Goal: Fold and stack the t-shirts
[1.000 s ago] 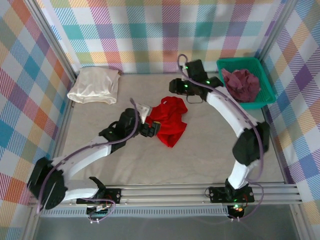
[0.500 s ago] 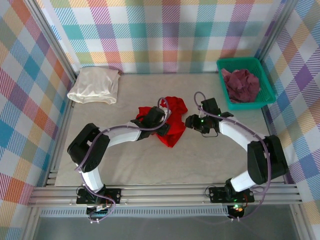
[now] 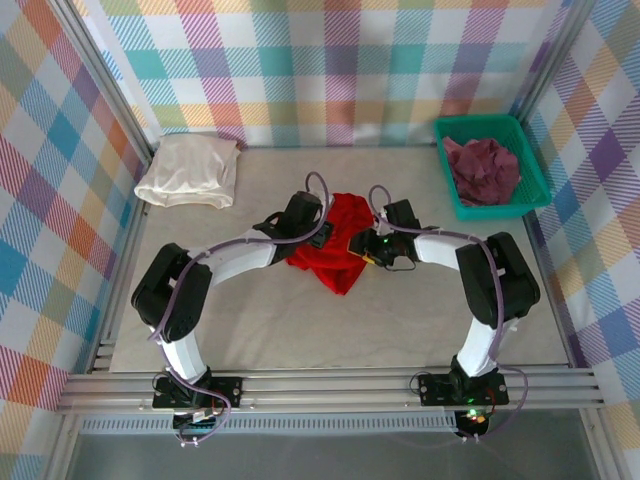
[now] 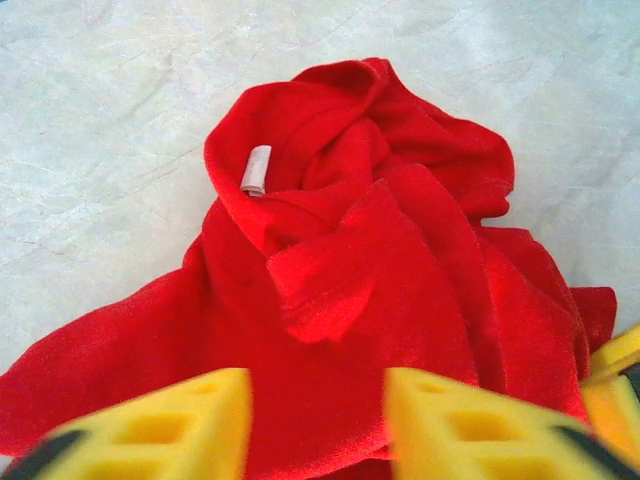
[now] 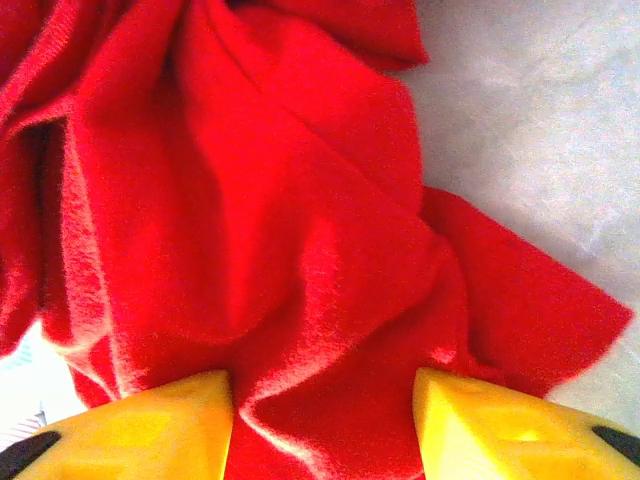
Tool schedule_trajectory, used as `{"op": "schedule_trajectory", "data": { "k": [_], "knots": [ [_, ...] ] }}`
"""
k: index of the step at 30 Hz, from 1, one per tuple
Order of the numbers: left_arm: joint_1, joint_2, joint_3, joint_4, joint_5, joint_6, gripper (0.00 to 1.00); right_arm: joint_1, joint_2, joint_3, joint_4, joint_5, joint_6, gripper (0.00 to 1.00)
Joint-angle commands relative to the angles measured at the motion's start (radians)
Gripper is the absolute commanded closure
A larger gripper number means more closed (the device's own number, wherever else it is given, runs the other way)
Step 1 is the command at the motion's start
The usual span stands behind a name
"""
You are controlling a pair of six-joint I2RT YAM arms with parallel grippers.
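Bare surface [image 3: 300, 330] lies open in front of the red t-shirt [image 3: 342, 268]. Cream t-shirt [image 3: 190, 170] fills far-left corner, green basket [image 3: 478, 121] far-right.

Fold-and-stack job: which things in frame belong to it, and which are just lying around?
Job:
- red t-shirt, crumpled mid-table
- cream-white t-shirt, far left corner
- maroon t-shirt, bunched in the basket
- left pincer and right pincer, both open at the red t-shirt

Lying about:
- green mesh basket
- table

The left arm [image 3: 235, 263] and right arm [image 3: 445, 243] have white shells, black joints, lilac cables; yellow fingers [image 4: 150, 425] seem hollow-celled.
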Motion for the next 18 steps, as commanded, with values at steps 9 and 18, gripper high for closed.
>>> {"op": "schedule_trajectory", "data": {
  "k": [9, 18],
  "knots": [
    [-0.013, 0.094, 0.101, -0.010, 0.057, -0.018, 0.66, 0.004, -0.046, -0.018, 0.070, 0.008, 0.004, 0.92],
    [-0.011, 0.156, 0.156, -0.025, 0.111, -0.021, 0.38, -0.019, -0.208, -0.053, -0.008, 0.149, -0.063, 1.00]
  ]
}}
